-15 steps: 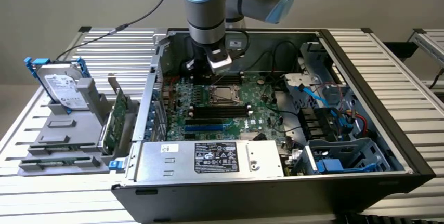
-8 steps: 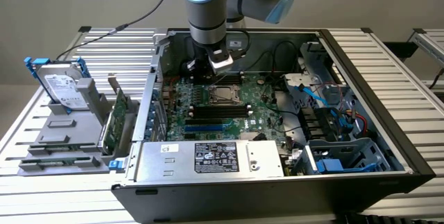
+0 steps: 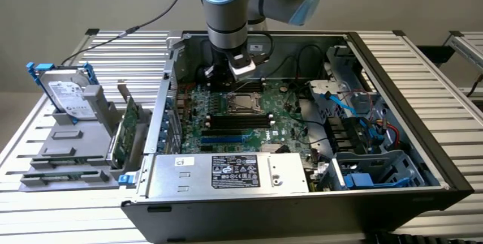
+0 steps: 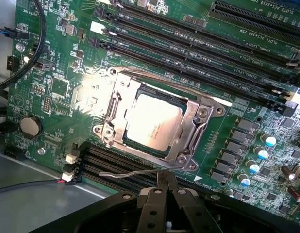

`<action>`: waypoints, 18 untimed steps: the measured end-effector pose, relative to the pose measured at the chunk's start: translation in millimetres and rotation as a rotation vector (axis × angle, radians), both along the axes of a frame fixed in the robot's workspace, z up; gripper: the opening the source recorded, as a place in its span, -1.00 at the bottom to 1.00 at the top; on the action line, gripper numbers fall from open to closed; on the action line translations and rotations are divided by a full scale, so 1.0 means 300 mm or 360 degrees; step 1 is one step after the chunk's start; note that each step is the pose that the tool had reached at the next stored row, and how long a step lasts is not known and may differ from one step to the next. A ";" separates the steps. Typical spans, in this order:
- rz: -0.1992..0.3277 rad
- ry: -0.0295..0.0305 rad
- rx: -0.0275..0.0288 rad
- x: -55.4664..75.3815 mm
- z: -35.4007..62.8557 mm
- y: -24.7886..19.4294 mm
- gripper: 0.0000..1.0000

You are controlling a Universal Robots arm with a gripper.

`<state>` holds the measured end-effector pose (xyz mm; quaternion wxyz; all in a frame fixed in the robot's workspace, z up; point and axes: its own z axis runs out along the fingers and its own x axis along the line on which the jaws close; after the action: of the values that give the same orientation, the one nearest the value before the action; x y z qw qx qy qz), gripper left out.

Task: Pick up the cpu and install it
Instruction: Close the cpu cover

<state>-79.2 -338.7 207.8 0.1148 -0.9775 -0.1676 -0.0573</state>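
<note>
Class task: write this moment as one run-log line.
gripper: shut, empty | cpu: in socket frame | position: over motherboard, beside socket frame

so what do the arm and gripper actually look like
The arm is a silver-grey tube with light blue joint caps, and a black cable hangs beside it. The gripper is black, with two slim fingers on a bolted black body.

Soft even light overall, with harsh glare whitening the motherboard (image 4: 87, 80) beside the cpu (image 4: 152, 121)
</note>
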 end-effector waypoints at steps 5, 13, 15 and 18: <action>0.0018 -0.00001 0.00000 0.005 -0.002 0.000 -0.79; 0.0046 -0.00001 0.00001 0.014 -0.006 0.000 -0.79; 0.0049 -0.00003 0.00001 0.018 -0.007 0.000 -0.79; 0.0052 -0.00007 0.00002 0.021 -0.009 0.000 -0.79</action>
<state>-72.8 -338.7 204.9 0.1157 -0.9746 -0.1837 -0.0556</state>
